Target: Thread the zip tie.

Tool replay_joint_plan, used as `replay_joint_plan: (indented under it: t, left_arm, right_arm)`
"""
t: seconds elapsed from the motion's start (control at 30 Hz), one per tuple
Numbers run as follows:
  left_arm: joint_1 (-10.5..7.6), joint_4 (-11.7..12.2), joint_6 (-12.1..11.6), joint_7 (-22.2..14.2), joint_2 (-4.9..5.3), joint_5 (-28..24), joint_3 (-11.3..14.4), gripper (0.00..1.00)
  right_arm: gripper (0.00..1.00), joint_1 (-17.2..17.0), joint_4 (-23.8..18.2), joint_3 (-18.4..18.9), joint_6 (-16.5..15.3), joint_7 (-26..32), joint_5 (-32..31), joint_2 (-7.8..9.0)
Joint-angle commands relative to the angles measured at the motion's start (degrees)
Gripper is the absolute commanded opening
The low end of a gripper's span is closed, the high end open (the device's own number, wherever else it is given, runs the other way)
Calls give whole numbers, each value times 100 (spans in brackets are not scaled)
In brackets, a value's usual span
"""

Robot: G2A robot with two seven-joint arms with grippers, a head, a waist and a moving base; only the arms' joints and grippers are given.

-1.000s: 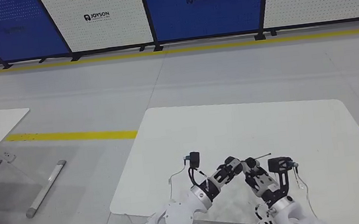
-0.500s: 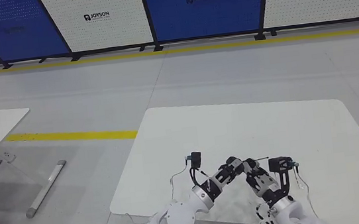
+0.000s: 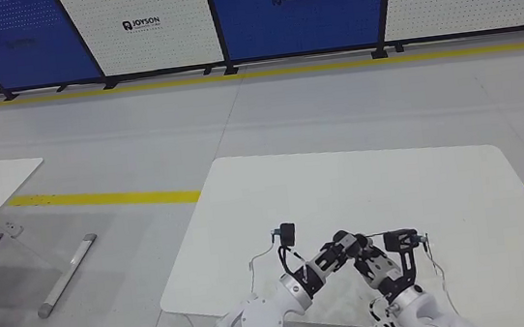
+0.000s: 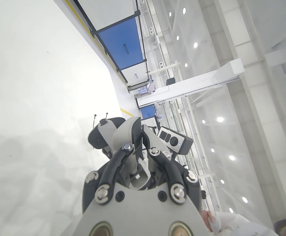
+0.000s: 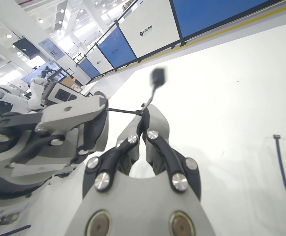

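A thin black zip tie (image 5: 121, 111) spans the short gap between my two grippers, a little above the white table (image 3: 361, 181) near its front edge. My right gripper (image 5: 142, 114) is shut on one part of the tie, where a small black knob sits at its fingertips. A black stem with a blurred square end (image 5: 158, 77) sticks out beyond them. My left gripper (image 5: 105, 109) is shut on the strap's other part. Seen from above, the left gripper (image 3: 347, 242) and right gripper (image 3: 363, 255) nearly touch. The left gripper (image 4: 140, 130) has its fingers pressed together, close in front of the right one.
A second black zip tie (image 5: 278, 154) lies flat on the table beside my right arm. The tabletop stretches bare toward the far edge (image 3: 358, 150). Blue and white partition panels (image 3: 298, 8) stand across the floor behind.
Both grippers have drifted slightly toward the table's near edge and a little closer together, still holding the tie.
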Motion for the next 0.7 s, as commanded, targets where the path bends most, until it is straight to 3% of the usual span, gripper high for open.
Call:
replay_joint_plan:
  t: [0.0,0.67]
  left_arm:
    - [12,-17,-9,-29,3,-12,-7,0]
    - [275,-374,-198,-211,65,33,-140,0]
  right_arm:
    - [0,4,11,-17,12,8,-25,2]
    - [0,26,69,-130,88,8,-153,30]
